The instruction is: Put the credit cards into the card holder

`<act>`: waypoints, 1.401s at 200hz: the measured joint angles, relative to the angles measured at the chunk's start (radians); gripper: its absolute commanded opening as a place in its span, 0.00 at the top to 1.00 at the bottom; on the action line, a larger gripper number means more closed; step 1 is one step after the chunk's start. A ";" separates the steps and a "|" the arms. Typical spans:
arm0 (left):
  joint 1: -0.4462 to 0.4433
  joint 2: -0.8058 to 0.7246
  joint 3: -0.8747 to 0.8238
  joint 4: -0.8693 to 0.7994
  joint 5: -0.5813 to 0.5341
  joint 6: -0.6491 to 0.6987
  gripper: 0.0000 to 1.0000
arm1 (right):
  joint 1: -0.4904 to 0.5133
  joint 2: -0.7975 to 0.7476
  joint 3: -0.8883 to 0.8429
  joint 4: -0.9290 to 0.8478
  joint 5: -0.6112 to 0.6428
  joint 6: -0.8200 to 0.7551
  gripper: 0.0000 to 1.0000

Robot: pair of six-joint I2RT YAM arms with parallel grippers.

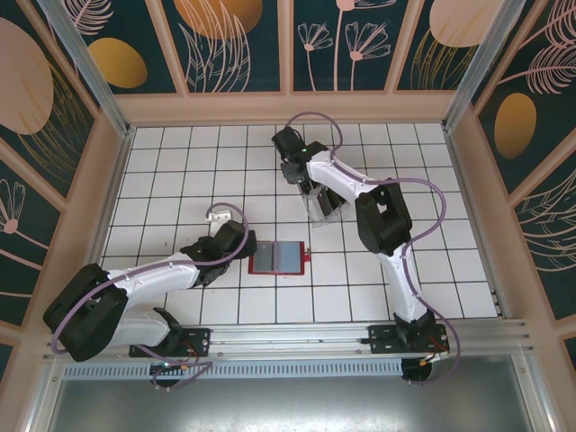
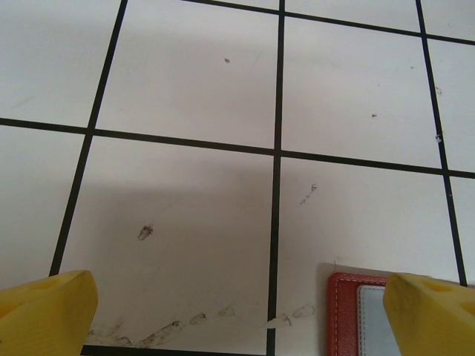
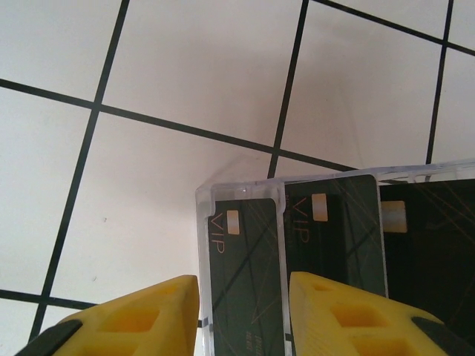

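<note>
We are looking down on a white table [image 1: 162, 171] ruled into squares by thin black lines. Pale wooden framing [image 1: 288, 106] is closing it in, with dark teal wall panels [image 1: 243, 45] above, painted with leaves, flowers and orange discs. An aluminium rail [image 1: 306, 335] is running along the near edge, carrying both arm bases. In the left wrist view, faint smudges [image 2: 146, 232] are showing on the tiles.

The card holder [image 1: 278, 258] is lying open and flat near the middle of the table, grey-blue pockets facing up. The left gripper [image 2: 237, 322] is hanging low at its left edge, spread wide and holding nothing, one yellow finger [image 2: 434, 311] overlapping the holder's red corner.

The credit cards [image 3: 245, 267] are standing in a clear plastic rack [image 1: 328, 211], farther off and slightly right of the holder. The right gripper [image 3: 243, 319] is hovering over the rack, partly open, its fingers flanking an end card and gripping nothing that we can see. A small white cable bracket is sitting on the left gripper's wrist, left of the rack.
</note>
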 measured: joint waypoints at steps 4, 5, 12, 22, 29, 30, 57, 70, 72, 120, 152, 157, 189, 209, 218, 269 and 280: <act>0.000 0.000 0.000 0.001 0.000 0.000 0.01 | -0.001 0.005 0.000 -0.001 0.000 0.000 0.63; 0.000 0.000 0.000 0.001 0.000 0.000 0.01 | -0.001 0.005 0.000 -0.001 0.000 0.000 0.63; 0.000 0.000 0.000 0.002 0.000 0.000 0.02 | -0.002 0.013 0.000 -0.002 0.000 0.000 0.63; 0.000 0.000 0.000 0.003 0.000 0.000 0.01 | -0.004 0.023 0.000 -0.006 0.001 -0.001 0.63; 0.000 0.000 -0.001 0.004 0.000 0.000 0.02 | -0.006 0.029 0.000 -0.010 0.000 -0.003 0.63; 0.000 0.000 -0.001 0.004 0.000 0.000 0.01 | -0.006 0.030 0.000 -0.011 0.000 -0.003 0.63; 0.000 0.000 -0.003 0.005 0.000 0.000 0.02 | -0.010 0.041 0.000 -0.016 0.001 -0.006 0.63; 0.000 0.000 -0.005 0.005 0.000 0.000 0.02 | -0.011 0.042 0.000 -0.017 0.000 -0.006 0.63; 0.000 0.000 -0.005 0.005 0.000 0.000 0.01 | -0.011 0.042 0.000 -0.017 0.000 -0.006 0.63; 0.000 0.002 -0.010 0.013 0.000 0.000 0.01 | -0.011 0.041 0.000 -0.017 -0.003 -0.006 0.63; 0.000 0.016 -0.010 0.026 0.003 0.000 0.01 | -0.010 0.042 0.006 -0.019 0.005 -0.008 0.63; 0.000 0.019 -0.010 0.027 0.004 0.000 0.01 | -0.010 0.041 0.008 -0.019 0.011 -0.011 0.63; 0.000 0.034 -0.010 0.030 0.008 0.000 0.01 | -0.008 0.042 0.032 -0.020 0.045 -0.032 0.63; 0.000 0.039 -0.010 0.031 0.008 0.000 0.01 | -0.008 0.042 0.048 -0.023 0.065 -0.044 0.63; 0.000 0.041 -0.010 0.032 0.008 0.001 0.01 | -0.008 0.042 0.054 -0.023 0.070 -0.048 0.63; 0.000 0.045 -0.010 0.035 0.008 0.008 0.02 | -0.008 0.080 0.071 -0.026 0.071 -0.051 0.63; 0.000 0.048 -0.010 0.038 0.008 0.008 0.01 | -0.008 0.087 0.071 -0.026 0.071 -0.051 0.63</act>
